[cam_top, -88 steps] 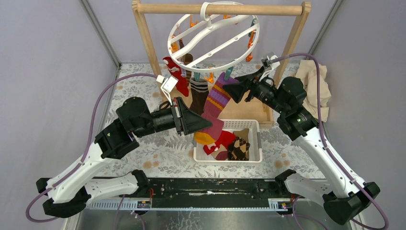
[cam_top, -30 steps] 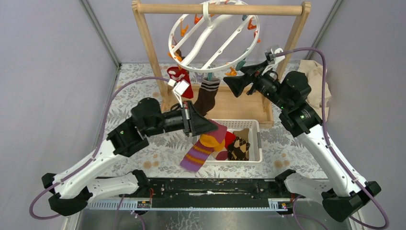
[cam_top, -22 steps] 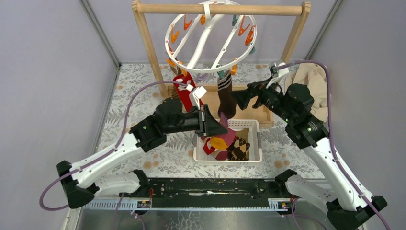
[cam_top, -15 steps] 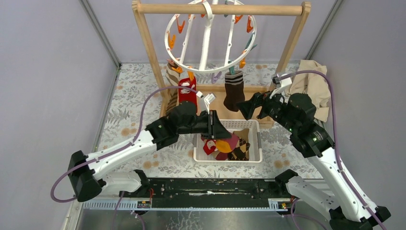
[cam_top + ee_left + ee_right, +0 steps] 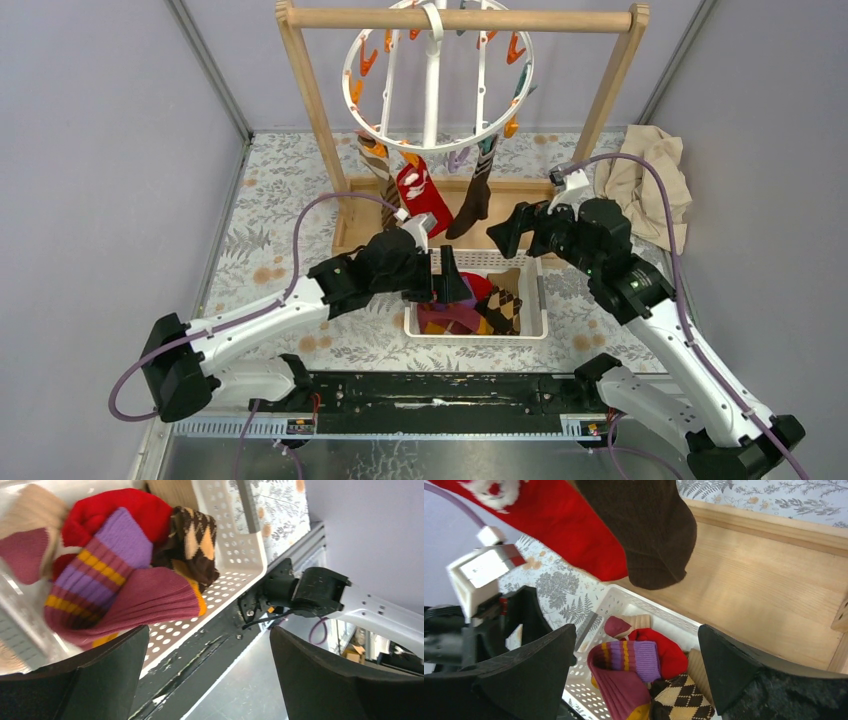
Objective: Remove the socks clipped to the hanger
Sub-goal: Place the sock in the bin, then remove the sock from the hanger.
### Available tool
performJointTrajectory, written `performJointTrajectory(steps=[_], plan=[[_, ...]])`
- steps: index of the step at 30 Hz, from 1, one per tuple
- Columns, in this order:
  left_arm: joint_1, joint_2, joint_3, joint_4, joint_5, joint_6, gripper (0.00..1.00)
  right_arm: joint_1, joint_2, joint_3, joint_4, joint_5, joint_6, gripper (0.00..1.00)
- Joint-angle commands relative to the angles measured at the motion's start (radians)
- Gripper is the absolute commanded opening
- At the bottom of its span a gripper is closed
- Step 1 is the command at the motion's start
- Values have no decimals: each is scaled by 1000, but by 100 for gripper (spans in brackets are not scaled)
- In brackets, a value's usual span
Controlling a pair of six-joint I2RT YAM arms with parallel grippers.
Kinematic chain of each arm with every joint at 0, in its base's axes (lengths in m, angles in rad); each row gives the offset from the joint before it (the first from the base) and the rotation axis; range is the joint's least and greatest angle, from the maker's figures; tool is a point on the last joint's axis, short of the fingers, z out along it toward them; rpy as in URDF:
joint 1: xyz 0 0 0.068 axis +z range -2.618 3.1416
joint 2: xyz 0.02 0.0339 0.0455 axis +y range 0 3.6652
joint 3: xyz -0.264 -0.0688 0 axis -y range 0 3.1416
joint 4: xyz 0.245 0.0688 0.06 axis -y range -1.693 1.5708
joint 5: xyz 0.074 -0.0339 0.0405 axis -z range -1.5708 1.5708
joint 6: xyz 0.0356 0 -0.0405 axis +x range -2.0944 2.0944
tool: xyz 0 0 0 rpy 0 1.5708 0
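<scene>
With both jaws wide open and empty, pinch the brown sock (image 5: 472, 205), soft and light, up high; tug down.

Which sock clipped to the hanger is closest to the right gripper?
The dark brown fabric sock, rightmost hanging; the red sock with white figures hangs further left.
</scene>
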State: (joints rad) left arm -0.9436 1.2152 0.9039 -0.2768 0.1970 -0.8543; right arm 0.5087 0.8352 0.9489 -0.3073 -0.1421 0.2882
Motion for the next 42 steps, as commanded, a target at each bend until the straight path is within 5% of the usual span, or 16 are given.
performJointTrajectory(steps=[1,18,31,33,39,42], plan=[[-1,-60,59,-127,-142,65,98,3,32,-28,155,50,2,100],[-1,-219,170,-302,-315,107,99,-3,175,-307,715,90,79,100],[-1,-241,193,-325,-324,122,99,-3,497,-297,1221,-223,245,98],[-2,-243,189,-325,-326,123,98,-2,523,-281,1232,-238,262,86],[-3,-238,192,-319,-325,133,98,-3,441,-272,1132,-282,270,25],[-1,-237,186,-293,-325,147,98,-2,369,-261,1052,-336,282,9]])
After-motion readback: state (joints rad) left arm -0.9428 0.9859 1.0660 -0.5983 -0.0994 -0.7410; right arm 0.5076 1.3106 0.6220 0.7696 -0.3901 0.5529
